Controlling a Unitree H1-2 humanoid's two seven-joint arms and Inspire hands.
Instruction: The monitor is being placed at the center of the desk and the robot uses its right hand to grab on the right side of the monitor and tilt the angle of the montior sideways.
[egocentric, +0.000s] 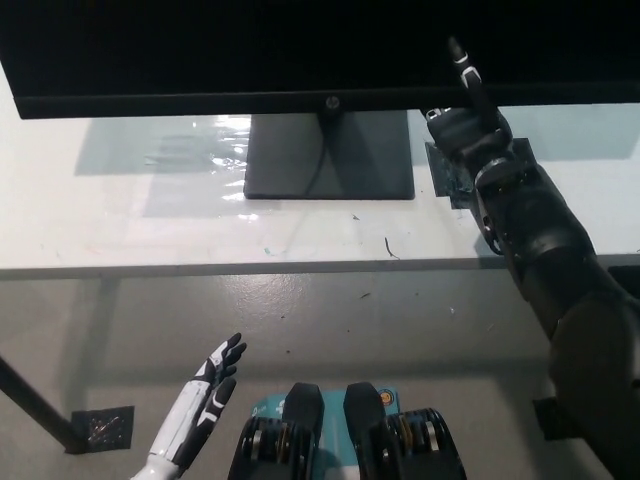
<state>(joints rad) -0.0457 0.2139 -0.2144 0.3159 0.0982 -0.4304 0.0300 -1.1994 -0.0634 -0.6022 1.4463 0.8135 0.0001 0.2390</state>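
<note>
Black right hand reaches up against the monitor at the desk's far centre, grip unclear; press sideways steadily, keeping the stand base planted; white left hand idles open, near left
</note>
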